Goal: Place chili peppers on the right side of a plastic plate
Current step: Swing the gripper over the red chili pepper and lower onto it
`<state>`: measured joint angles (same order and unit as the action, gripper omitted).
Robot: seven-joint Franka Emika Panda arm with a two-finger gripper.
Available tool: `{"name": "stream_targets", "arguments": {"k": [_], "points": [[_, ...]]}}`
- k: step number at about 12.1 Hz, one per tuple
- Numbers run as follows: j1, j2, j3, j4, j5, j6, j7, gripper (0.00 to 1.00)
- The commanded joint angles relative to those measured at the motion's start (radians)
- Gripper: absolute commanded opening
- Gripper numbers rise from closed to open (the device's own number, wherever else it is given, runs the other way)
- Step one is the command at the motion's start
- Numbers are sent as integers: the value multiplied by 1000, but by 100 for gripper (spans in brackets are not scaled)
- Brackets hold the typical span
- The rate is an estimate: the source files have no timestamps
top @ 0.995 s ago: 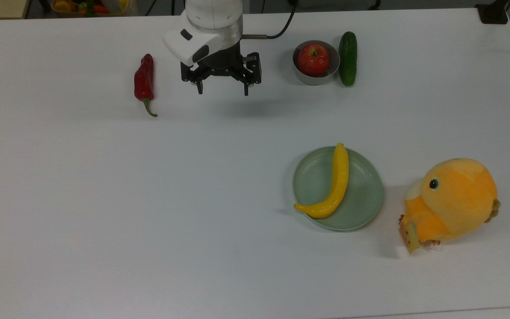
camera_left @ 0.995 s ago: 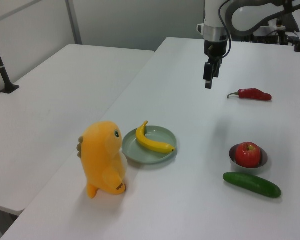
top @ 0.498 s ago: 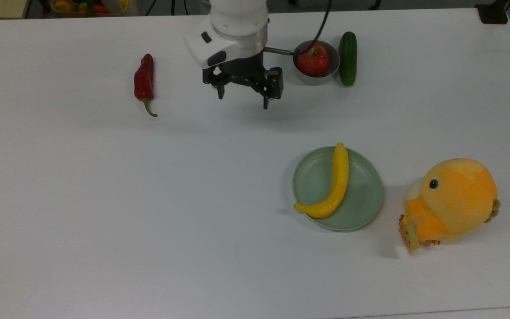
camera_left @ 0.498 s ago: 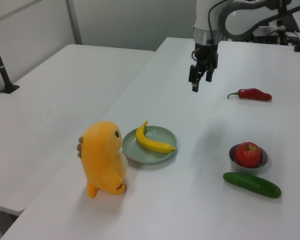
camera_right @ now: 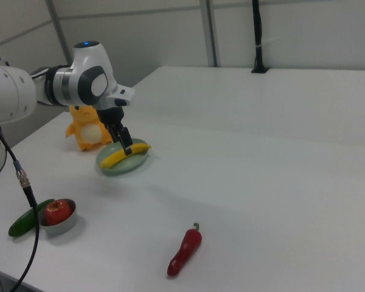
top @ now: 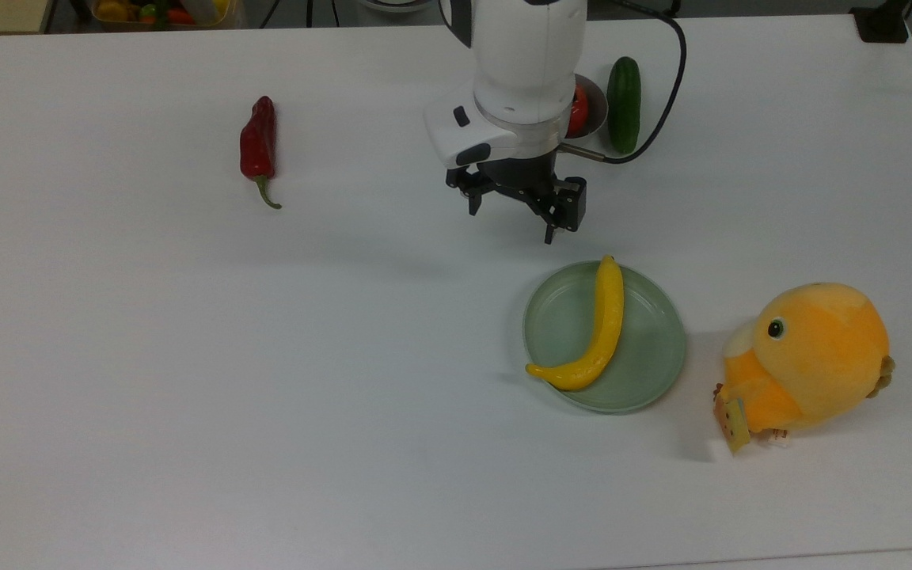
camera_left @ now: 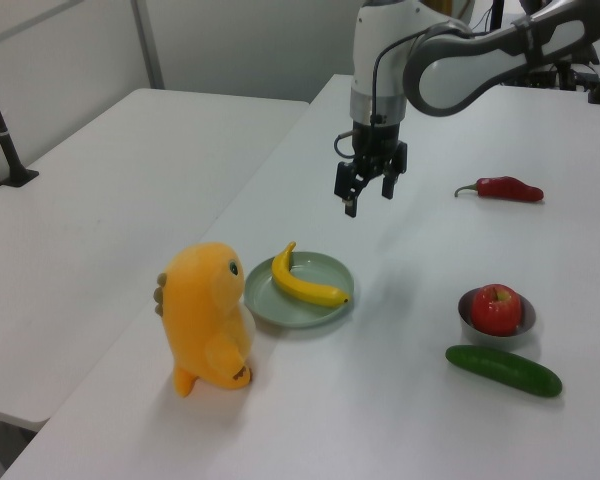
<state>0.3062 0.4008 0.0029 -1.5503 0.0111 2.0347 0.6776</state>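
Spread, empty pincer [top: 512, 218] hangs near the plastic plate [top: 650, 360] (no legible writing).

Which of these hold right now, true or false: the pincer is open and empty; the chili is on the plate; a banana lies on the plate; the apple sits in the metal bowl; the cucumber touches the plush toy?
1. The pincer is open and empty. True.
2. The chili is on the plate. False: it lies on the table, far from the plate.
3. A banana lies on the plate. True.
4. The apple sits in the metal bowl. True.
5. The cucumber touches the plush toy. False: it lies beside the bowl, apart from the toy.
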Motion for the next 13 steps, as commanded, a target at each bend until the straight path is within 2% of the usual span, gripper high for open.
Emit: {"name": "stream_targets", "arguments": {"k": [1, 5, 7, 8, 10, 13], "points": [[-4, -34, 3, 0, 1, 4, -27, 100], [-85, -219, -12, -190, -19, -77, -371, 100], [-91, -316, -75, -313, -42, -96, -505, 100], [-84, -350, -113, -374, -77, -94, -565, 100], [-82, -365, -179, -444, -132, -83, -634, 100], [-91, -349, -263, -494, -215, -71, -748, 100]]}}
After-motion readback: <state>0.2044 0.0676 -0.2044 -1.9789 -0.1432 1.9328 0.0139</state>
